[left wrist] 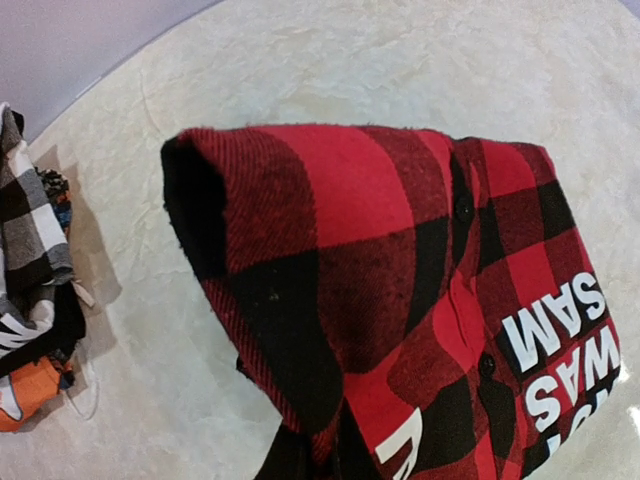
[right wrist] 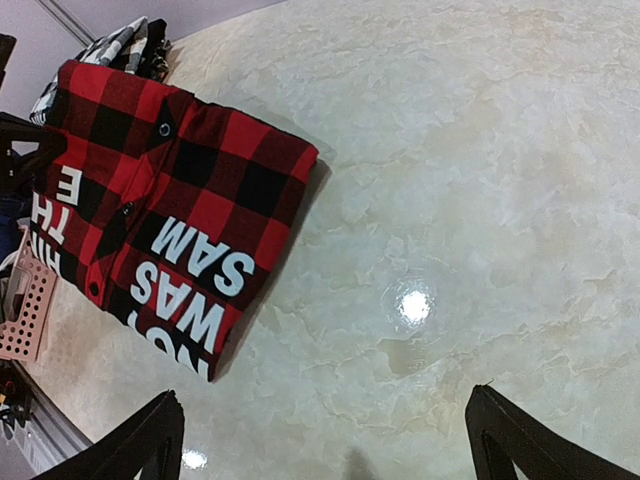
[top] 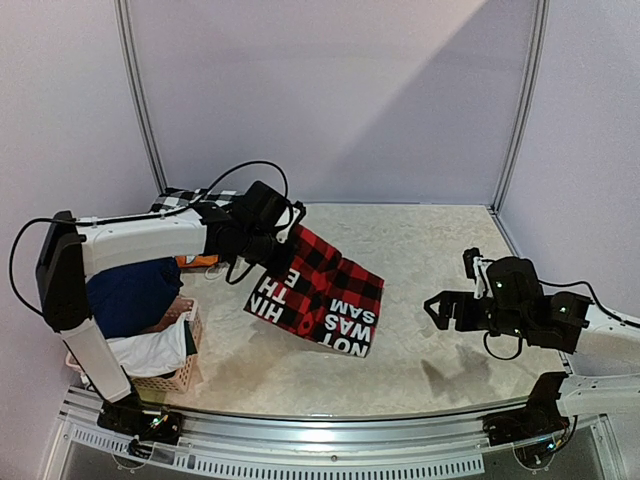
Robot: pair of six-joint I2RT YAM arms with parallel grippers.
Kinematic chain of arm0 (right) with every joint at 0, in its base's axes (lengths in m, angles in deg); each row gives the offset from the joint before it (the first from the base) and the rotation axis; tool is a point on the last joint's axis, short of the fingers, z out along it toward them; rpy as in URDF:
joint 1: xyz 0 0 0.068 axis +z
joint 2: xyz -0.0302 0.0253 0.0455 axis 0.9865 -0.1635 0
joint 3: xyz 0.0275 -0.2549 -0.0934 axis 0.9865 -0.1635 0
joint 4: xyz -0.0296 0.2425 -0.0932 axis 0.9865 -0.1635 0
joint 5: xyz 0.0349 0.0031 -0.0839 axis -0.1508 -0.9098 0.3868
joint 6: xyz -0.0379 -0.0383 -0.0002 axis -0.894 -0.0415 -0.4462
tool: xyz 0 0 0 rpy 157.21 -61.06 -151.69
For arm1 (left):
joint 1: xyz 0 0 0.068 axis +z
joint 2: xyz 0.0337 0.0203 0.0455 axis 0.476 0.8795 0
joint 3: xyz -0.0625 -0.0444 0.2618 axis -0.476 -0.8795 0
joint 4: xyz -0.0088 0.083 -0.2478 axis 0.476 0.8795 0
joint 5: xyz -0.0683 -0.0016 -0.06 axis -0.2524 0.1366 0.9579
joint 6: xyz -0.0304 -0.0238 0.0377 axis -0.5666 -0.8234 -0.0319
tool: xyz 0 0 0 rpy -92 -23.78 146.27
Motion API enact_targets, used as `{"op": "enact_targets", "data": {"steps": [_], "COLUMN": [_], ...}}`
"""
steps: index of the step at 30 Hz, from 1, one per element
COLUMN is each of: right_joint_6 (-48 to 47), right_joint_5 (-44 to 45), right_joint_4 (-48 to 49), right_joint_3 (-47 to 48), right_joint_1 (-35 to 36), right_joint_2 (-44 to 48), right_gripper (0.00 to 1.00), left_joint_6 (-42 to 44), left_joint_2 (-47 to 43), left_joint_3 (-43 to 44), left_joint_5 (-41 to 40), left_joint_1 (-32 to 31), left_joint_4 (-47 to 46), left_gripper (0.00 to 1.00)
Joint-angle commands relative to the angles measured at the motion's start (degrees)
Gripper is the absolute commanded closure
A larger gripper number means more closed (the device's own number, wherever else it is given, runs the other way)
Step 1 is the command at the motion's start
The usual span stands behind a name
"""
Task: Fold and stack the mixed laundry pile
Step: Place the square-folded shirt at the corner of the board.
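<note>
I see a red-and-black plaid shirt point(top: 322, 288) with white lettering, a navy garment point(top: 130, 295), a pink lattice basket point(top: 186, 374), a cream marbled counter point(top: 440, 250).

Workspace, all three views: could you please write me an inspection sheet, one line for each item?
Surface: cream marbled table, glossy, no spill seen.
Job's things: folded red-and-black plaid shirt; navy piece and white piece in the pink basket; checked piece at the far left.
Clutter: orange item, unclear, by the checked piece.
Grippers: left gripper shut on the shirt's edge; right gripper open, empty.
Cables: black cable looping over the left arm.
Surroundings: lilac walls, metal posts and front rail.
</note>
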Motion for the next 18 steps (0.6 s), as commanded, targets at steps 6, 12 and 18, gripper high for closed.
{"op": "enact_targets", "data": {"steps": [6, 12, 18], "right_joint_6": [-1.2, -1.5, -1.7], "right_joint_5": [0.5, 0.1, -0.1], "right_joint_4": [-1.1, -0.9, -0.1], "right_joint_3": [-1.4, -1.7, -2.2], "right_joint_1": [0.0, 0.0, 0.0], "right_joint_2": [1.8, 1.9, 1.9], "right_gripper": [0.01, 0.01, 0.01], "left_joint_6": [12.1, 16.7, 20.5], "left_joint_2": [1.0, 3.6, 5.8], "left_joint_3": [8.9, 16.6, 23.0], "left_joint_5": [-4.3, -5.7, -7.7], "left_joint_1": [4.8, 8.6, 10.8], "left_joint_4": [6.2, 10.2, 13.0], "left_gripper": [1.0, 1.0, 1.0]}}
